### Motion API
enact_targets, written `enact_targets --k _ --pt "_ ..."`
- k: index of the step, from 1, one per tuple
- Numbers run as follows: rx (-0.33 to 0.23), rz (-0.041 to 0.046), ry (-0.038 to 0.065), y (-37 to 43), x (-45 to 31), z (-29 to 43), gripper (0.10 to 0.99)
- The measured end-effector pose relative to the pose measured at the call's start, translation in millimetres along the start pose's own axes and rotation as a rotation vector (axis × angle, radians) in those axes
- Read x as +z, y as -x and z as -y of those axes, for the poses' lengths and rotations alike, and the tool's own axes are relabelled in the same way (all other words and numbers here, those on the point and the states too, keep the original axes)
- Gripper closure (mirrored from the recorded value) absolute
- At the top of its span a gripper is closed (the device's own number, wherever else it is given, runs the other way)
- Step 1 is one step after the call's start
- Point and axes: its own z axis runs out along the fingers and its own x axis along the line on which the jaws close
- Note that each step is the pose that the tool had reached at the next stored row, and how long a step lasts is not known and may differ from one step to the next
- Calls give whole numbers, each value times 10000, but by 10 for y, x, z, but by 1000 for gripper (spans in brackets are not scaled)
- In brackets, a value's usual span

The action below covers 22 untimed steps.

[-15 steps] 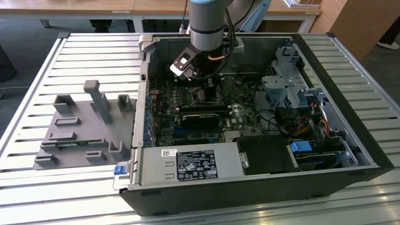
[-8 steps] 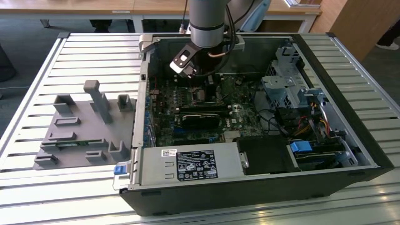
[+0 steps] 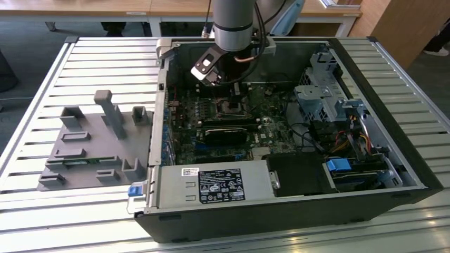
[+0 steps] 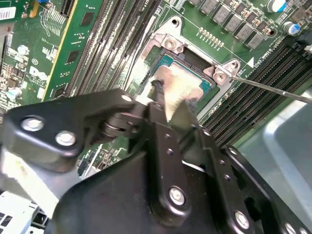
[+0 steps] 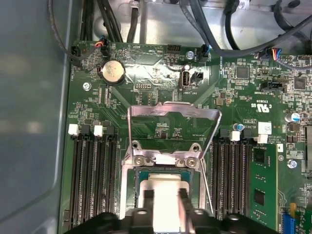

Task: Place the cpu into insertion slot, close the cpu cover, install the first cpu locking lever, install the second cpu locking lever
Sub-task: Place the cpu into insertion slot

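Jaws: part-way closed, with the 2 fingers (image 5: 147, 202) above the top of the cpu (image 5: 165, 187). Judged not to be gripping it. The gripper (image 5: 164, 195) points down onto the board.

Cpu: flat, pale metal top up, lying within the silvery rim of the insertion slot (image 4: 170, 43). Whether it is fully seated cannot be told.

Cpu cover (image 5: 173, 109): swung open, hinged at 1 edge of the slot and thrown back away from it. The board is visible through its window, and the cover is not over the chip.

Locking lever (image 4: 273, 88): 1 thin metal rod, lifted clear past a corner of the slot and not latched.

Around: black memory slots (image 5: 92, 180) flank the slot on 2 sides of the green circuit board (image 5: 161, 83).

Exterior view: the arm (image 3: 235, 21) comes down from the far side into the open computer case (image 3: 281, 221), which lies on a slatted table (image 3: 42, 226). A grey fixture (image 3: 91, 142) sits just beside the case, on the exterior view's left.

Progress, as judged: step 1 of 4 is in hand and near its end, with the chip at the slot and apparently already let go. Left to do: closing the cover and installing the 2 levers.
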Motion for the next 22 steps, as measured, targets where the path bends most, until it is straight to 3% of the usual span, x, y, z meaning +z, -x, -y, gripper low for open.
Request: enact_targets --k 3,4,5,22 --pt "0 0 0 0 -14 -1 902" --pt "0 0 0 1 -17 -1 902" --pt "0 -1 1 1 -20 -2 965" --pt "1 1 -1 2 -53 -4 980"
